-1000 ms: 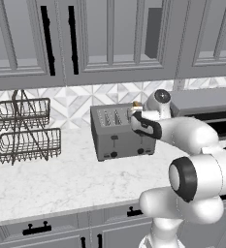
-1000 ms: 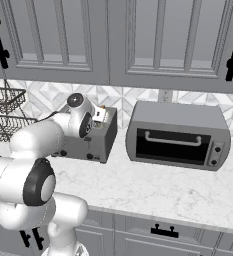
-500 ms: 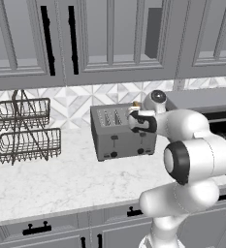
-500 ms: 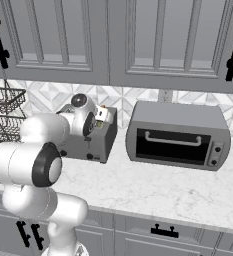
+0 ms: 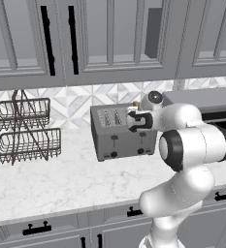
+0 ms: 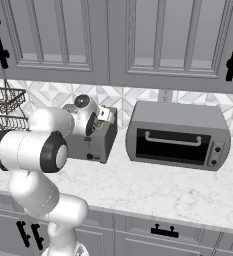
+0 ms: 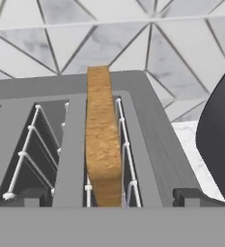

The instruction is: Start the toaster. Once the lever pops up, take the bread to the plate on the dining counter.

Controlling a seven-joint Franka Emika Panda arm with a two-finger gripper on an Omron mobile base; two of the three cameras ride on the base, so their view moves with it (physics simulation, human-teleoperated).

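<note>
Fingers (image 7: 186, 197) spread wide and empty straddle the bread (image 7: 103, 140), which stands up out of a slot at the right end of the toaster (image 5: 121, 133), so the pickup seems in hand: next, probably descend, pinch the slice, lift straight out.

The toaster (image 5: 118, 133) is standing on the marble table against the tiled wall, a boxy grey metal body with slots on top and two small levers above dark knobs on its front. The bread (image 7: 103, 137) is standing upright on edge in one slot beside the wire guides, an orange-brown slice sticking up above the toaster's top.
</note>
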